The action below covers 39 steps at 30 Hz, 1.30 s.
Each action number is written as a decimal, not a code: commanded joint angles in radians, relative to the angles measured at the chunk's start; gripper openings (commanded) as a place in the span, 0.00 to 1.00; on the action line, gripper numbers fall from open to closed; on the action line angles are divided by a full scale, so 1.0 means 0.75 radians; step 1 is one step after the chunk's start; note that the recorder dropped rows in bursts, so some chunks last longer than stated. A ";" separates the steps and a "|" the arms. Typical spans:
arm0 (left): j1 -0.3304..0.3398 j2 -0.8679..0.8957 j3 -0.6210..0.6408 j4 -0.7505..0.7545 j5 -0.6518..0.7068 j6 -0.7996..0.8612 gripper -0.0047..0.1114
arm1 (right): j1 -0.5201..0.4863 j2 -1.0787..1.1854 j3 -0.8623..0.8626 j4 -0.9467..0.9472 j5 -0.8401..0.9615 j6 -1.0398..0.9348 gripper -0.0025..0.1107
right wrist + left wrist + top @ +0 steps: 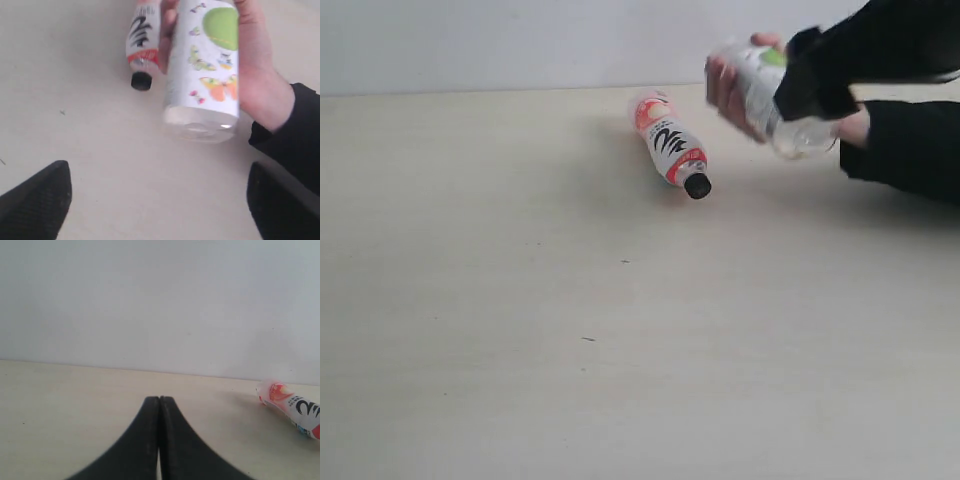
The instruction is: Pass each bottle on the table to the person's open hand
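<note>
- The left gripper (159,402) had its fingers pressed together, gripping nothing.
- The pink-red bottle (670,145) lay on its side on the table (500,300), near the middle, with its black cap toward the near edge.
- Just to its right, the person's hand (724,92) was wrapped round the lime-label bottle (760,80), held off the table.
- The right gripper (157,172) had its fingers spread wide, empty, near that bottle's base.

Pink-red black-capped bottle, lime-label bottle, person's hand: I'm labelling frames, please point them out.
Pink-red plastic bottle with black cap (670,148): exterior view, mid-label.
Clear lime-label bottle (210,60): right wrist view, label.
Person's bare hand (260,85): right wrist view, heel.
</note>
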 commanded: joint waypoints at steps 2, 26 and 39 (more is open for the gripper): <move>-0.009 -0.008 -0.001 -0.004 0.002 0.003 0.04 | -0.004 -0.394 0.031 -0.025 0.048 -0.068 0.41; -0.009 -0.008 -0.001 -0.004 0.002 0.003 0.04 | -0.004 -1.622 1.153 -0.786 -0.538 0.408 0.02; -0.009 -0.008 -0.001 -0.004 0.002 0.003 0.04 | -0.004 -1.666 1.182 -0.740 -0.427 0.542 0.02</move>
